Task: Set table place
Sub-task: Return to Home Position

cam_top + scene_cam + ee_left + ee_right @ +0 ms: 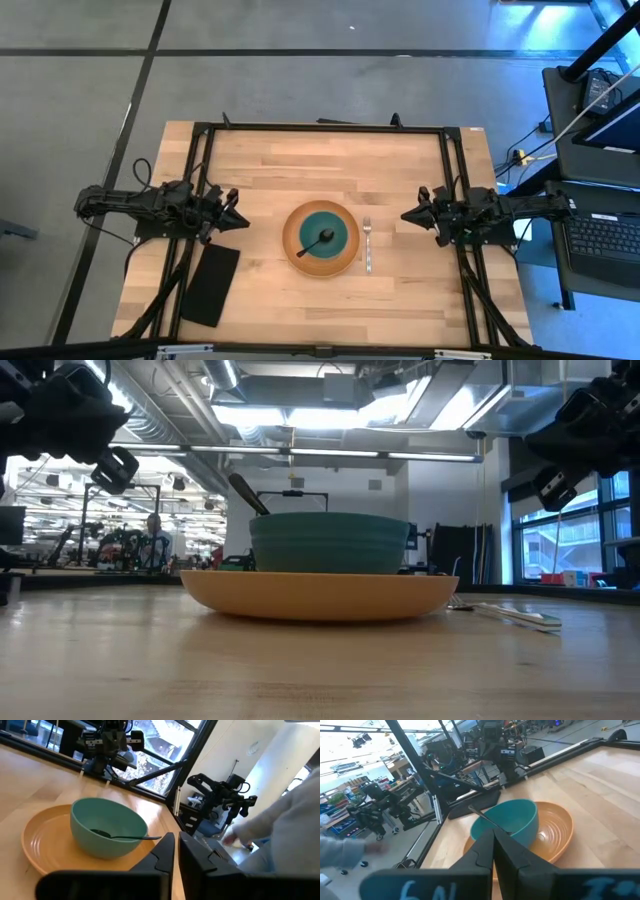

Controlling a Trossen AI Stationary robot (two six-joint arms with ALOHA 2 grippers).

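A teal bowl [322, 236] stands in an orange plate [290, 250] at the middle of the wooden table [300, 160]. A dark spoon [314, 243] lies in the bowl, its handle leaning on the rim [145, 838]. A silver fork [367, 245] lies flat on the table right of the plate. A black napkin [211, 284] lies flat at the near left. My left gripper [243, 220] hovers shut left of the plate. My right gripper [407, 215] hovers shut right of the fork. Both are empty.
The black frame [320, 128] runs along the table's edges. A desk with a laptop [605, 235] stands beyond the right edge. A person's blurred sleeve and hand [280, 825] show beyond the near edge in both wrist views.
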